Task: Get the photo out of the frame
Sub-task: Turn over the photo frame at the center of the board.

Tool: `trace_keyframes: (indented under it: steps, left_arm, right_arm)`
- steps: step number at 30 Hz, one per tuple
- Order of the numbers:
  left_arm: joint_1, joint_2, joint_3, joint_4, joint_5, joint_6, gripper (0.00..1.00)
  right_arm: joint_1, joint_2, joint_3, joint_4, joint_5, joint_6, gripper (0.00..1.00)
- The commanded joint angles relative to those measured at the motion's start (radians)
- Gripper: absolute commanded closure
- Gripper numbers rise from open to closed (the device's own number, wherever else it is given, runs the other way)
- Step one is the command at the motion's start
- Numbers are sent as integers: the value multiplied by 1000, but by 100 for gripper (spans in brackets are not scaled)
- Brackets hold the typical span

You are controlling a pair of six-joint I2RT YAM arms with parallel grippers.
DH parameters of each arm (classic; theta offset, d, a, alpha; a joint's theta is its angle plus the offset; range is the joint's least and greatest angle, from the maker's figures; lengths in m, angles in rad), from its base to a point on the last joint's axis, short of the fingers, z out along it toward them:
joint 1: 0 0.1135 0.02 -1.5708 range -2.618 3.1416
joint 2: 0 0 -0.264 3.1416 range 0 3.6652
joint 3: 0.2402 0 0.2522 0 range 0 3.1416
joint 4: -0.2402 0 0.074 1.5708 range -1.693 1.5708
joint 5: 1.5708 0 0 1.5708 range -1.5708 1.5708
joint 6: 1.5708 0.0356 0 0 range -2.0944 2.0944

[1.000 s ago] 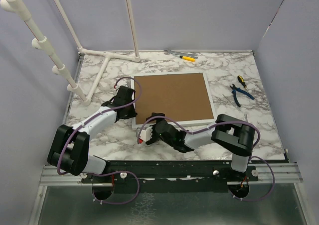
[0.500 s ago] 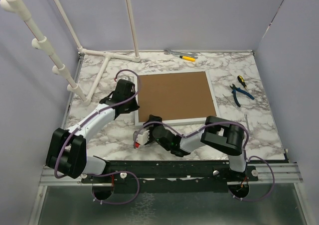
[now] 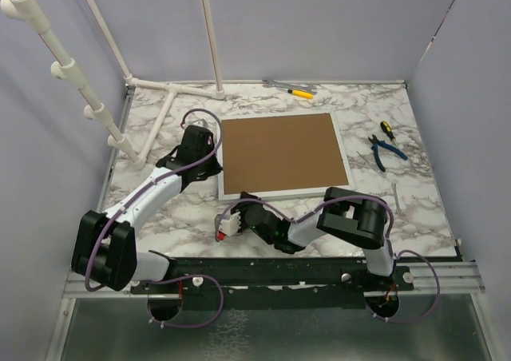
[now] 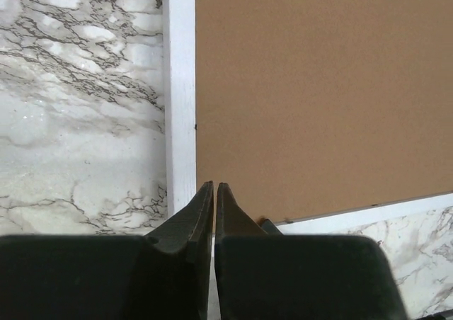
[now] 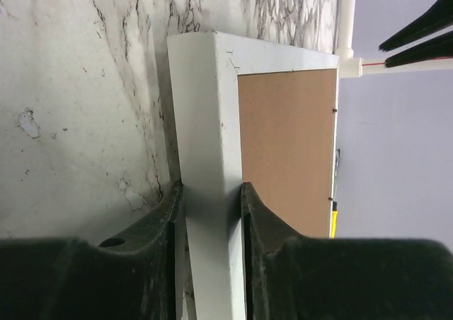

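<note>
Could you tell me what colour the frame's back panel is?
The back panel is brown, clearest in left wrist view.

The large white rectangular picture frame (image 3: 283, 155) lies with its plain matte brown fibreboard back up, ringed by a white rim. The flat stone-look counter (image 3: 176, 209) is white marble veined in grey and black. The left tool (image 4: 214, 192) and right tool (image 5: 210, 192) have matte black fingers. The two jointed robot arms (image 3: 152, 192) are white and black, looped with thin purple cables (image 3: 200, 113). The slim metal pliers (image 3: 389, 151) have blue handles, and the small screwdriver (image 3: 385, 127) has a yellow-and-black one. The flat surrounding walls (image 3: 319, 25) are pale lilac, and the plastic pipe stand (image 3: 152, 129) is white.
</note>
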Motion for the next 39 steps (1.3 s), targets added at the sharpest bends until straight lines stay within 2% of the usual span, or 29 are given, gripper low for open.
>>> trace_keyframes:
  steps: [1,6,9,13,17,18,28,31,39]
  left_arm:
    - [27,-76,-15,-22,-3,0,93]
    - [62,-140,-51,-29,5,-10,80]
    - [88,-177,-78,-24,19,-18,58]
    - [126,-238,-142,44,116,-39,28]
    - [157,-277,-212,149,230,-80,5]
    - [163,-275,-220,165,251,-89,2]
    - [236,-219,-333,447,528,-271,1]
    - [236,-188,-365,551,570,-322,2]
    - [235,-143,-377,623,612,-334,12]
  right_arm:
    - [-3,-13,-30,32,43,24,91]
    - [-2,-68,-48,49,30,52,93]
    - [-1,-120,-64,42,11,83,93]
    - [-1,-180,-80,28,-5,110,93]
    - [-2,-233,-97,29,-18,138,93]
    - [-1,-244,-101,29,-22,146,93]
    - [-1,-319,-117,26,-42,173,93]
    - [-2,-338,-121,24,-45,184,93]
    - [-2,-378,-109,1,-56,211,93]
